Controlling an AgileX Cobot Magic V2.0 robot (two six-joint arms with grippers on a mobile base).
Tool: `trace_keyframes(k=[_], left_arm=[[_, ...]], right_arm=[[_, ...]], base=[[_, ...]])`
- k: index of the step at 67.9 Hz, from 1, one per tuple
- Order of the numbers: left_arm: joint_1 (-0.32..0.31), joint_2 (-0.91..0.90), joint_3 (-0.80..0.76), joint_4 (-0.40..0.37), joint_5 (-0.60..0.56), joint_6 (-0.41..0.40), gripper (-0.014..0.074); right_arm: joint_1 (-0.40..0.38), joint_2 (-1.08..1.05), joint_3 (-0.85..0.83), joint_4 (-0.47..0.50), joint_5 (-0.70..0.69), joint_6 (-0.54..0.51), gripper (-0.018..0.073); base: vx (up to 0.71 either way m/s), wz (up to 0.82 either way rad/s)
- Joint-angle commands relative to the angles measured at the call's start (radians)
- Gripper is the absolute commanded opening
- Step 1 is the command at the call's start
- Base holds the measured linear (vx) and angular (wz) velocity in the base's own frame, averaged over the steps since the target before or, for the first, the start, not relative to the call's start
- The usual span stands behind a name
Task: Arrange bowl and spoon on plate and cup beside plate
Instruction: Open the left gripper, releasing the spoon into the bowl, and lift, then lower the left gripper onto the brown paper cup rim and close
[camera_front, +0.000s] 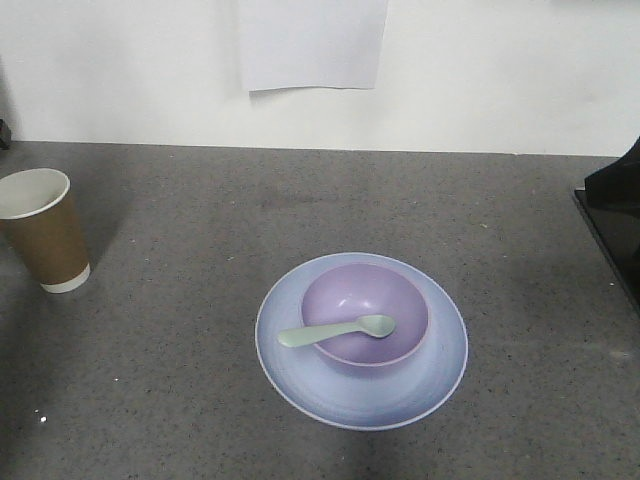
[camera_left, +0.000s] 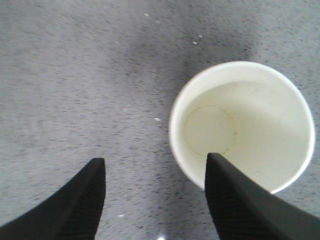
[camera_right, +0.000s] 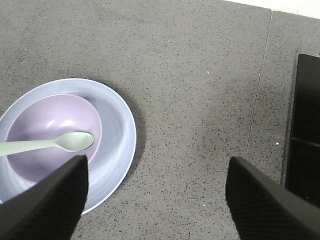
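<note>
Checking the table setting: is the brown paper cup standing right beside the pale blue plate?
No, the brown paper cup stands far off at the table's left edge, with bare grey tabletop between it and the pale blue plate.

A speckled grey table (camera_front: 180, 400) carries the plate (camera_front: 300, 385) near its middle; the cup (camera_front: 45, 235) stands upright well left of the plate, slightly farther back.

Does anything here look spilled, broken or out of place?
Nothing spilled or broken. The cup stands upright and empty, but far to the left of the plate, not beside it.
</note>
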Motion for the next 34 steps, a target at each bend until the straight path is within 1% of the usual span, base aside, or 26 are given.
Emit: trace_keyframes(k=[1, 8, 34], left_arm=[[0.000, -0.040, -0.004, -0.042, -0.083, 0.014, 0.0430], [0.003, -0.035, -0.004, -0.062, -0.105, 0.016, 0.0430], [0.003, 0.027, -0.004, -0.062, -0.109, 0.015, 0.0430]], right_arm=[[-0.007, -0.013, -0.023, 0.004, -0.062, -0.009, 0.0542], [-0.007, -0.013, -0.023, 0.001, -0.064, -0.010, 0.0542], [-0.007, -0.013, -0.023, 0.001, -0.062, -0.010, 0.0542]], base=[[0.00, 0.00], [0.00, 0.00], [0.00, 0.00]])
